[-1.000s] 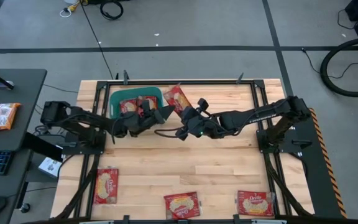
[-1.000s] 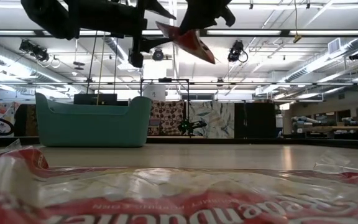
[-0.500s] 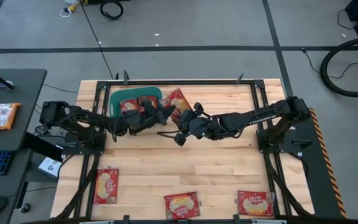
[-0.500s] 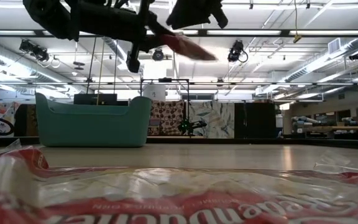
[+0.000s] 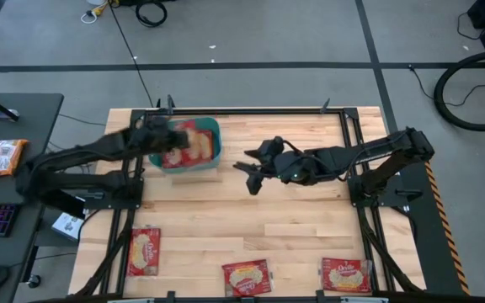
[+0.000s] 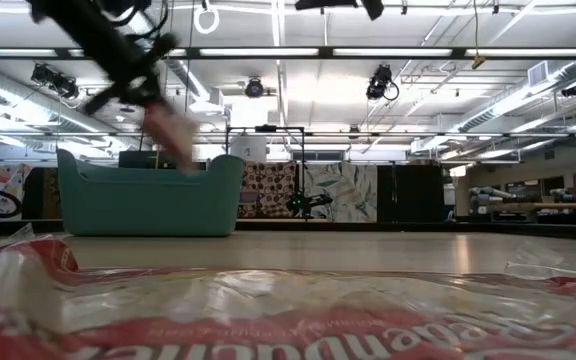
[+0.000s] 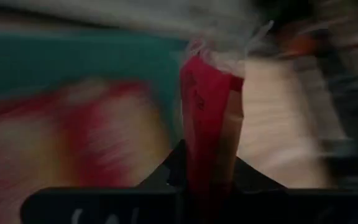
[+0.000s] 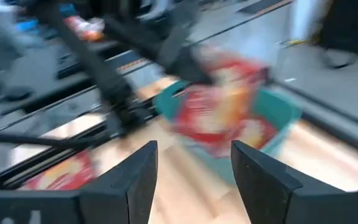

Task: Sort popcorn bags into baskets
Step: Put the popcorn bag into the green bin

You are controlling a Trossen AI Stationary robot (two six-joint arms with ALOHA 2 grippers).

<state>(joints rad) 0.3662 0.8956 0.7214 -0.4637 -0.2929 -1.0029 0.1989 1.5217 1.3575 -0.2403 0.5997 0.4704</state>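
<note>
one popcorn bag (image 7: 209,118) is pinched in our left gripper (image 7: 205,180) over the teal basket (image 5: 213,156), upper left; our right gripper (image 8: 192,171) is open and empty, and swinging fast could fling the bag out.

three popcorn bags (image 5: 145,250) on table, one basket (image 5: 215,143)

High view looks straight down; low view sits at table level; both share the tub (image 5: 215,143) at 11 o'clock.

We saw even overhead strip lighting, soft shadows on the worktop (image 5: 251,219), and heavy motion blur in both wrist views.
</note>
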